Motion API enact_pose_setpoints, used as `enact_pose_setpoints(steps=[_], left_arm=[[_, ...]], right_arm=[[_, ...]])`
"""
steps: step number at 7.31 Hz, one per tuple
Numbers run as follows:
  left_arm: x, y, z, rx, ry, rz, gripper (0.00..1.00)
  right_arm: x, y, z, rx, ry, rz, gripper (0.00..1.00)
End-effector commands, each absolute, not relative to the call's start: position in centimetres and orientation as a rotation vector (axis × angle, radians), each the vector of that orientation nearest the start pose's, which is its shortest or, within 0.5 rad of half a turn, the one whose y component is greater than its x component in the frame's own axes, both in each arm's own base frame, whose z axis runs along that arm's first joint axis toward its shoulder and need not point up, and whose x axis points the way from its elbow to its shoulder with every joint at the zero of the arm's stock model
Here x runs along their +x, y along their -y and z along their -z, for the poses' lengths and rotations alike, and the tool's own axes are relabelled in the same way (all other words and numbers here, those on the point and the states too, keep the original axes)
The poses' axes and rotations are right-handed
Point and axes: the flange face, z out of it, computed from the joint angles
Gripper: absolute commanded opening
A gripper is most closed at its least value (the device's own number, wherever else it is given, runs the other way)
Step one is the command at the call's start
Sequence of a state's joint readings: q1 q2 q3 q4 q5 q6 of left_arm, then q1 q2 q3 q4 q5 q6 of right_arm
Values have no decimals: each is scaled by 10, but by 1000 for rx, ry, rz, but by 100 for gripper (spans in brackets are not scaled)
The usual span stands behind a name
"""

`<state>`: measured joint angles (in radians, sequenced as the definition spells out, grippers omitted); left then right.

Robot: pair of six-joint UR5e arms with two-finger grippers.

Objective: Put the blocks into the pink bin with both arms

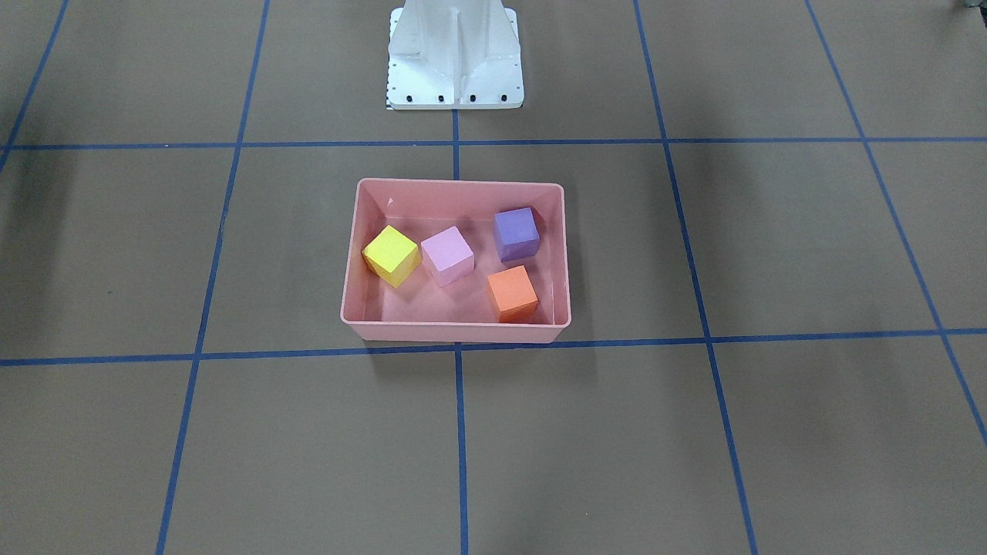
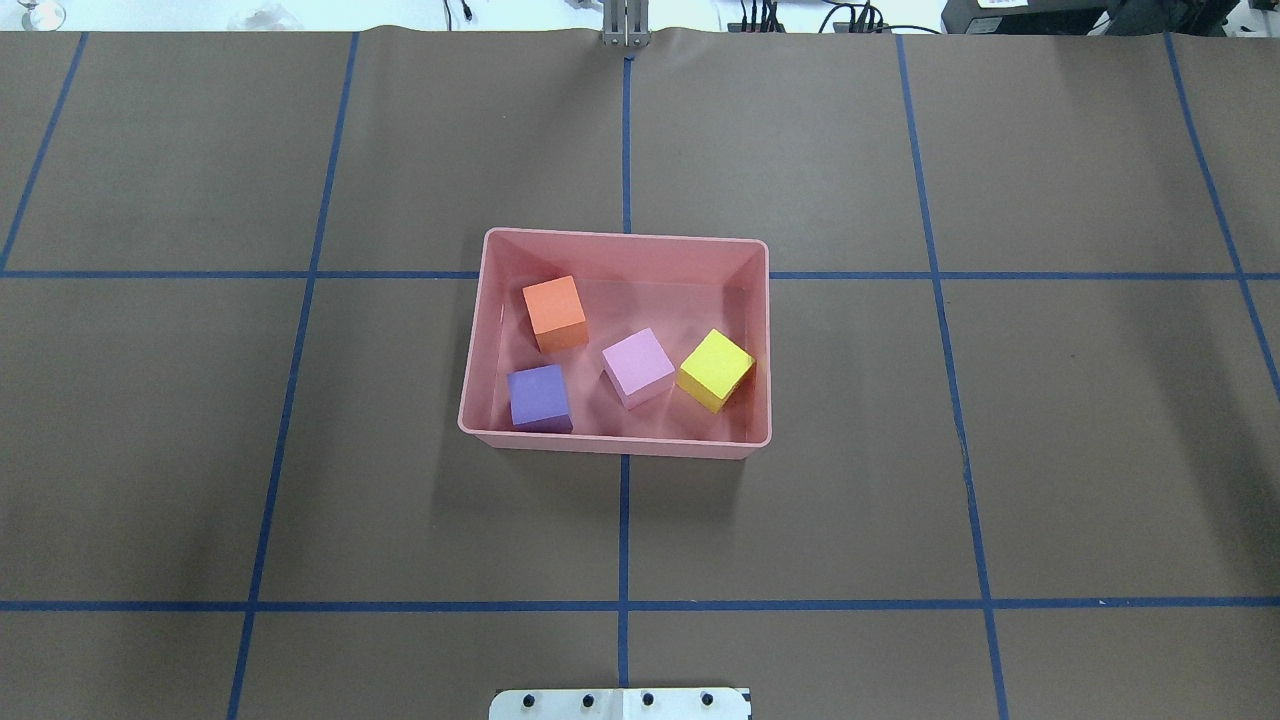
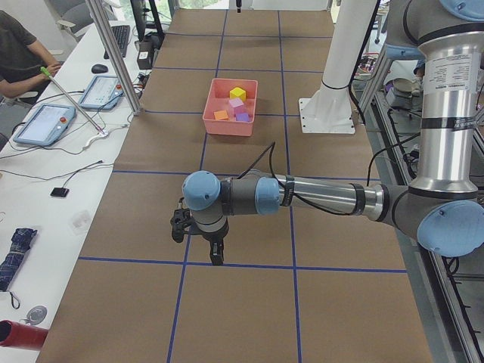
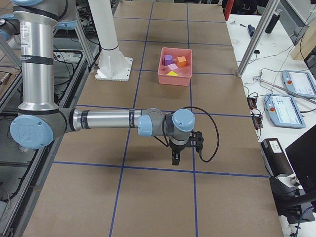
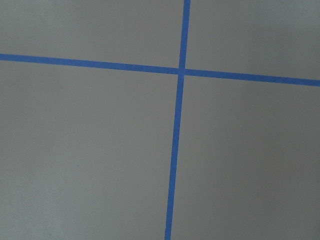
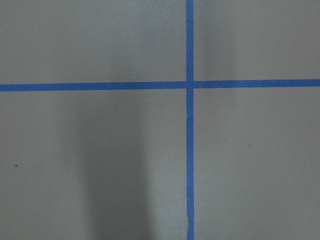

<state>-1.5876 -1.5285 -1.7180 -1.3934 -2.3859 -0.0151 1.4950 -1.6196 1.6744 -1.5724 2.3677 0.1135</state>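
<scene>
The pink bin (image 1: 455,331) sits at the table's middle, also in the overhead view (image 2: 615,443). Inside it lie the yellow block (image 1: 391,255), the light pink block (image 1: 447,255), the purple block (image 1: 515,233) and the orange block (image 1: 512,293), each apart from the others. My left gripper (image 3: 215,253) hangs high over the table far from the bin, seen only in the left side view. My right gripper (image 4: 175,159) also hangs high over the table in the right side view. I cannot tell whether either is open or shut. Both wrist views show only brown table and blue tape.
The white pedestal base (image 1: 455,62) stands behind the bin on the robot's side. Blue tape lines (image 2: 624,520) grid the brown table cover. Side tables with tablets (image 3: 49,121) and cables, and a seated person (image 3: 19,57), lie beyond the table's long edge.
</scene>
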Motion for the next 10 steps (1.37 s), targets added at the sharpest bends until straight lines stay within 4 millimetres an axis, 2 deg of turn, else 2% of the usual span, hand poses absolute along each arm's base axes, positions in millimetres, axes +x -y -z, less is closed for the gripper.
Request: enact_pose_setpoints(steps=[1, 2, 5, 10], left_arm=[[-70, 464, -628, -74, -790, 61, 100], [-71, 465, -639, -87, -777, 63, 100], [-69, 467, -655, -54, -773, 45, 100], [-69, 468, -653, -45, -779, 39, 100]], right_arm=[[26, 477, -627, -20, 799, -13, 100], [26, 477, -627, -20, 799, -13, 100], [25, 477, -629, -24, 800, -14, 100], [26, 478, -627, -19, 799, -10, 100]])
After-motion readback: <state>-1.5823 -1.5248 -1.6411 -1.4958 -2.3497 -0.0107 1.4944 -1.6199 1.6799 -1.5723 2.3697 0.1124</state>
